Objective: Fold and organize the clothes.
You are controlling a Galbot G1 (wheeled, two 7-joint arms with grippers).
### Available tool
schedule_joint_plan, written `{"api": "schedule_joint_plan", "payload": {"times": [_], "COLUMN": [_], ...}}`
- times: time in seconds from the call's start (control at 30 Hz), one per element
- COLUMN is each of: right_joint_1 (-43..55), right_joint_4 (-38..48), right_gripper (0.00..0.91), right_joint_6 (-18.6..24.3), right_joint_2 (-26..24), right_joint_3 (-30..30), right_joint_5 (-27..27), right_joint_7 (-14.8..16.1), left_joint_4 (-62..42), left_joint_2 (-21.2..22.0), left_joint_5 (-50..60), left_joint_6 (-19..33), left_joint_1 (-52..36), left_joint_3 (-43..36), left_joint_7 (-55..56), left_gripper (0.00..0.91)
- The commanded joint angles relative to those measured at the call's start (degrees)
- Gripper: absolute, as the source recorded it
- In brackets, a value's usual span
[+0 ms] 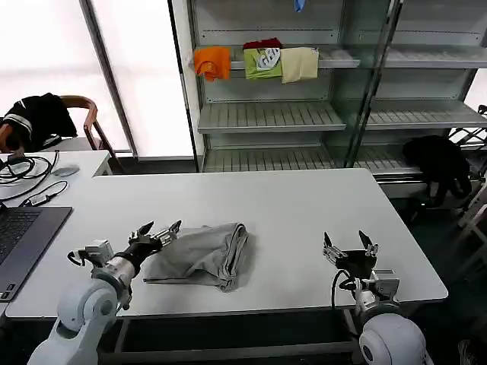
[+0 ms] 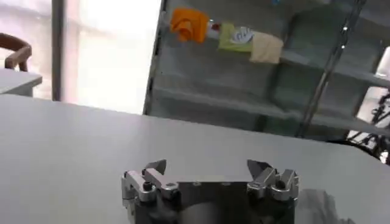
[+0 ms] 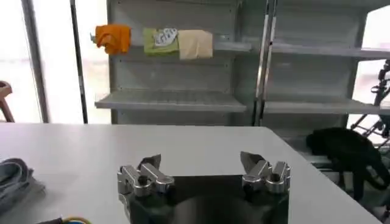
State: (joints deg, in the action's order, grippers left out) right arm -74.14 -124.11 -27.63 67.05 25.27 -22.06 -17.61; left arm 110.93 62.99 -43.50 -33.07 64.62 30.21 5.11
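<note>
One light grey shirt (image 1: 202,255) lies folded into a rumpled bundle on the white table (image 1: 289,205), left of the middle and near the front edge. My left gripper (image 1: 161,230) hovers open just beside the bundle's left end, its fingers empty. In the left wrist view the left gripper (image 2: 207,167) is spread wide over bare tabletop. My right gripper (image 1: 350,245) stands open and empty near the front right of the table, well apart from the shirt. The right wrist view shows the right gripper (image 3: 201,161) open, with the shirt's grey edge (image 3: 15,176) off to one side.
A laptop (image 1: 23,236) and cables (image 1: 27,167) occupy the table's left end. A chair with a black garment (image 1: 42,118) stands behind it. Metal shelves (image 1: 266,114) at the back hold folded coloured cloths (image 1: 262,61). A black object (image 1: 437,163) sits at the right.
</note>
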Motion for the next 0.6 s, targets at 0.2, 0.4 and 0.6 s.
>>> {"api": "schedule_joint_plan", "payload": {"times": [0.2, 0.4, 0.6], "right_joint_1": [-0.09, -0.29, -0.38], "right_joint_4": [-0.04, -0.47, -0.37], "right_gripper": [0.907, 0.907, 0.907], "right_joint_6": [0.2, 0.15, 0.2], "right_joint_2": [-0.51, -0.55, -0.48], "right_joint_3": [0.23, 0.39, 0.46], "right_joint_5": [-0.31, -0.35, -0.36], "right_joint_7": [-0.08, -0.07, -0.09], "left_joint_4": [-4.83, -5.37, -6.01], "left_joint_2": [0.04, 0.82, 1.16], "left_joint_5": [3.92, 4.77, 5.39], "left_joint_6": [0.02, 0.01, 0.02], "left_joint_1": [2.54, 2.72, 3.19], "left_joint_3": [2.74, 2.22, 1.93], "left_joint_7": [-2.88, -3.28, -4.06], "left_gripper": [0.907, 0.907, 0.907]}}
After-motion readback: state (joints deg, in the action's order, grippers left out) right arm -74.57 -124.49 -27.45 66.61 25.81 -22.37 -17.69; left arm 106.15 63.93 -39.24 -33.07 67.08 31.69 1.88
